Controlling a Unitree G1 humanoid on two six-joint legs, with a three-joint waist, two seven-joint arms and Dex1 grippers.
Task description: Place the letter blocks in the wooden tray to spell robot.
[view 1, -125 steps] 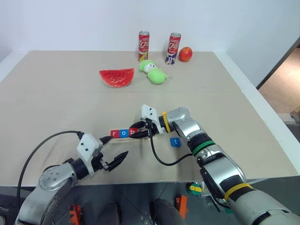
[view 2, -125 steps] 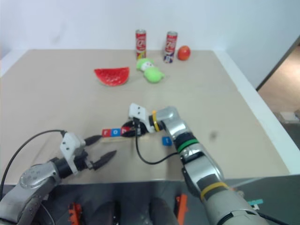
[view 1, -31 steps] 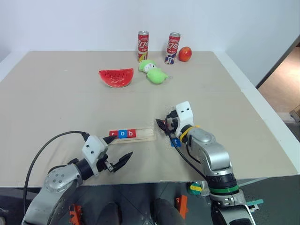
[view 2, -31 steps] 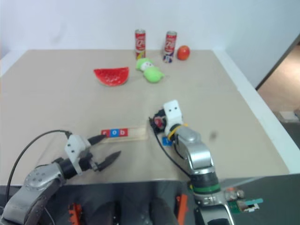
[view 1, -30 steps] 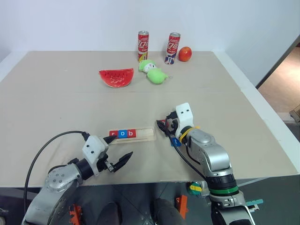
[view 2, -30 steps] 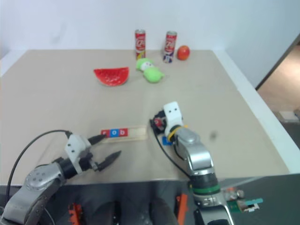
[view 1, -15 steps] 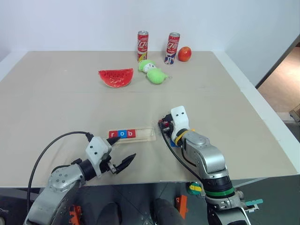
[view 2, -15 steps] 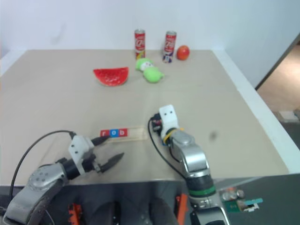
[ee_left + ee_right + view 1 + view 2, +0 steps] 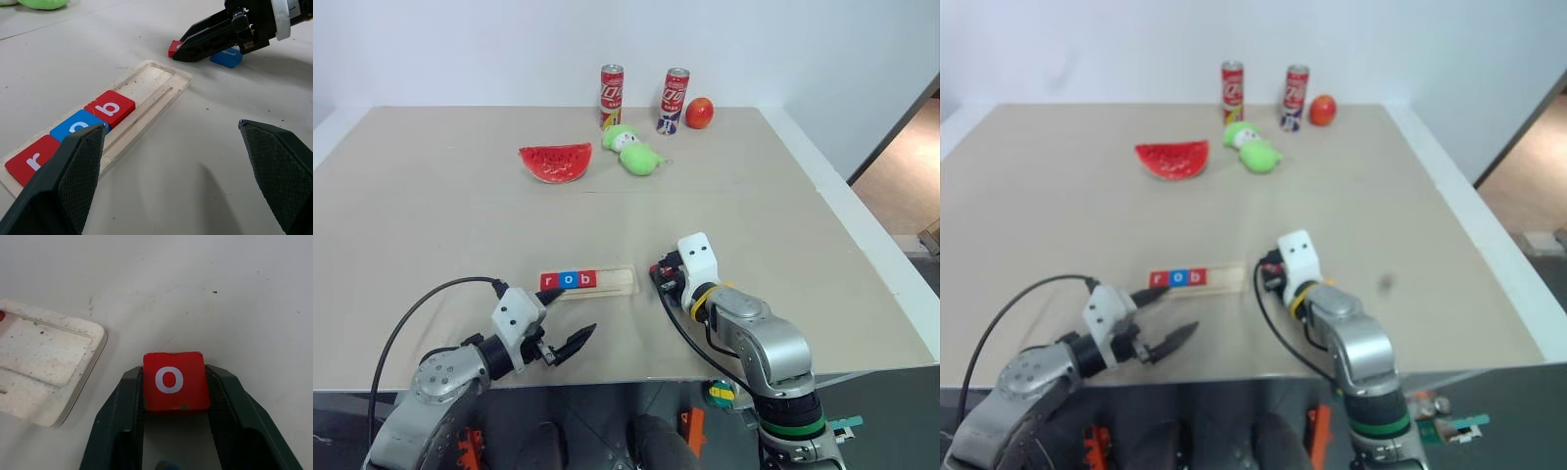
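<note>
The wooden tray [image 9: 619, 280] lies near the table's front, with the letter blocks r [image 9: 548, 281], o [image 9: 568, 280] and b [image 9: 588, 279] in its left part. Its right part is bare. Just past the tray's right end, my right gripper [image 9: 174, 374] is shut on a red o block [image 9: 173, 380], low over the table. A blue block [image 9: 226, 57] lies on the table right under that gripper. My left gripper [image 9: 570, 315] hovers in front of the tray's left end, open, with nothing between its fingers.
At the back of the table are a watermelon slice [image 9: 555, 162], a green plush toy [image 9: 633, 150], two red cans [image 9: 613, 96] [image 9: 676, 100] and a red-orange fruit [image 9: 700, 113]. The table's white right edge [image 9: 862, 235] runs alongside my right arm.
My right gripper's fingers have shut on the red o block, and the hand has moved to the right. The left arm has stayed in place.
</note>
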